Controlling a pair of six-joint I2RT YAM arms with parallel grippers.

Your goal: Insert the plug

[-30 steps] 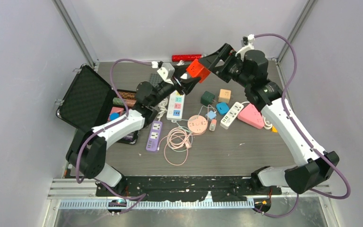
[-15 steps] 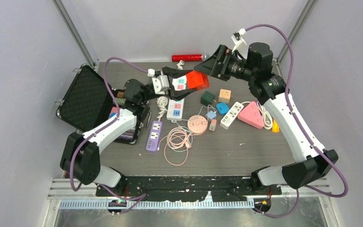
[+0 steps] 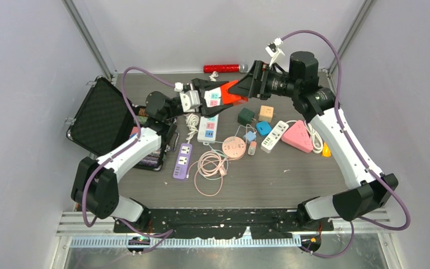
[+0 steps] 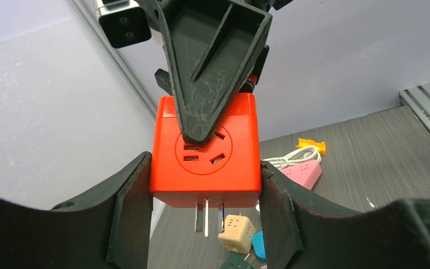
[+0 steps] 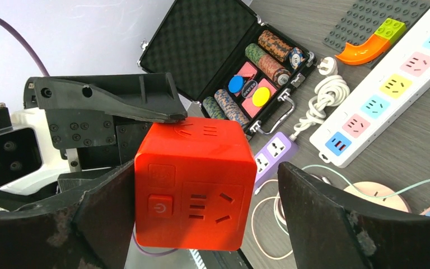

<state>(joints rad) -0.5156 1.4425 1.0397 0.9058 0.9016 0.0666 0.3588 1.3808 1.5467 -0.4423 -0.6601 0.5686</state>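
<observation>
The red cube plug [image 3: 234,96] hangs in the air above the far middle of the table, with both grippers around it. My left gripper [image 3: 228,96] is shut on it: in the left wrist view its fingers [image 4: 131,213] press both sides of the cube [image 4: 204,151], and the metal prongs [image 4: 208,216] point down. My right gripper [image 3: 245,88] is open around the cube [image 5: 193,185]. One finger [image 5: 103,218] rests on the cube's side and the other [image 5: 325,218] stands clear of it.
On the table below lie a white power strip [image 3: 208,128], a purple strip [image 3: 182,161], a round pink socket [image 3: 234,147] with a coiled cable [image 3: 210,168], small cube adapters [image 3: 266,112] and a pink triangular strip [image 3: 298,136]. An open black case [image 3: 98,117] stands at the left.
The left gripper kept hold of the red cube and rose slightly. The right jaws have begun to close, and the right gripper stayed at about the same height.
</observation>
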